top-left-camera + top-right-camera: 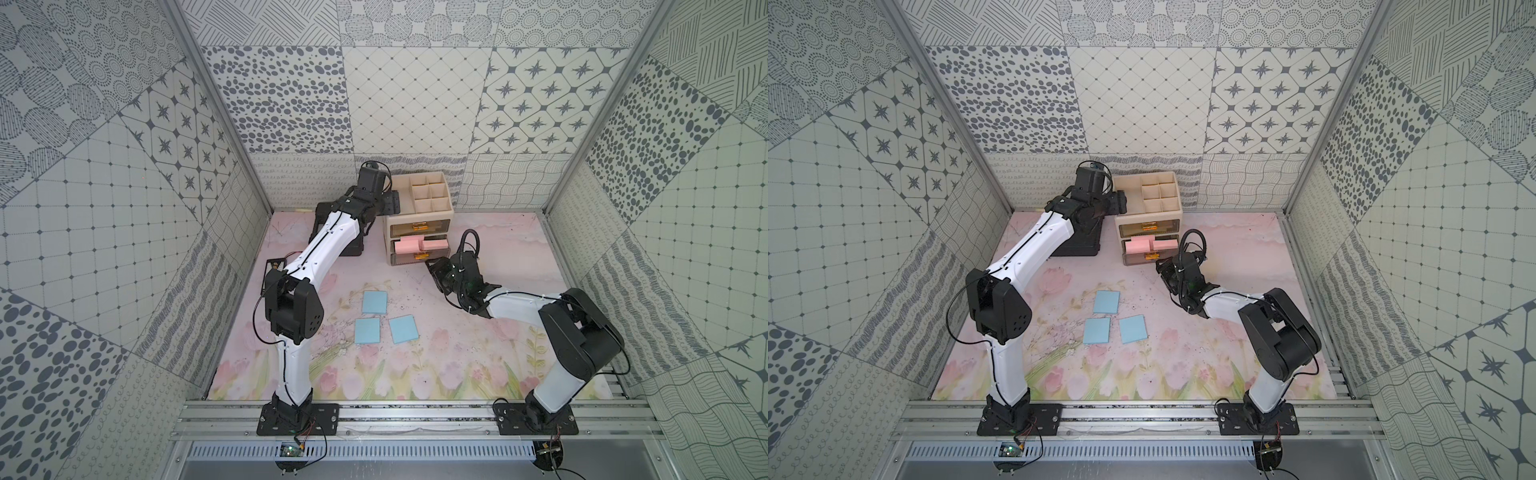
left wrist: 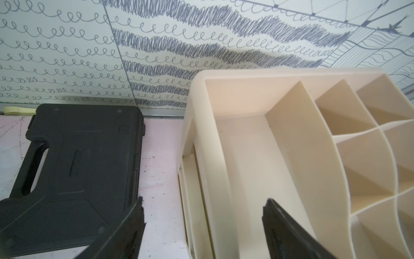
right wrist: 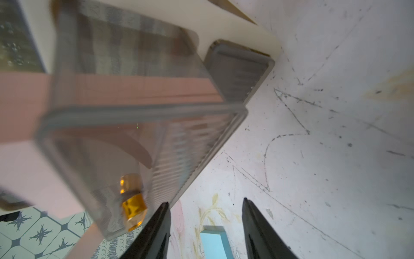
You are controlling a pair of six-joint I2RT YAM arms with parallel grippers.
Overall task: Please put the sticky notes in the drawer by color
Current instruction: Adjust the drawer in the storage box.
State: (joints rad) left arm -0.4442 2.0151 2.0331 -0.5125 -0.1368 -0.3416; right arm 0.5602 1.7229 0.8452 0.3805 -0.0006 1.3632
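Sorting partway: salmon-pink sticky notes (image 1: 409, 247) lie in the pulled-out middle drawer (image 1: 405, 258) just ahead of the right gripper (image 3: 205, 200), jaws parted and empty; three light-blue sticky notes (image 1: 375, 302) lie unsorted on the mat (image 1: 478, 332) behind it; left gripper (image 2: 204, 199), wide and empty, flanks the cabinet (image 1: 388, 224); yellow sticky notes not in view

Top views high, looking down on whole scene; wrist views close, both sharing cabinet (image 2: 246, 157)
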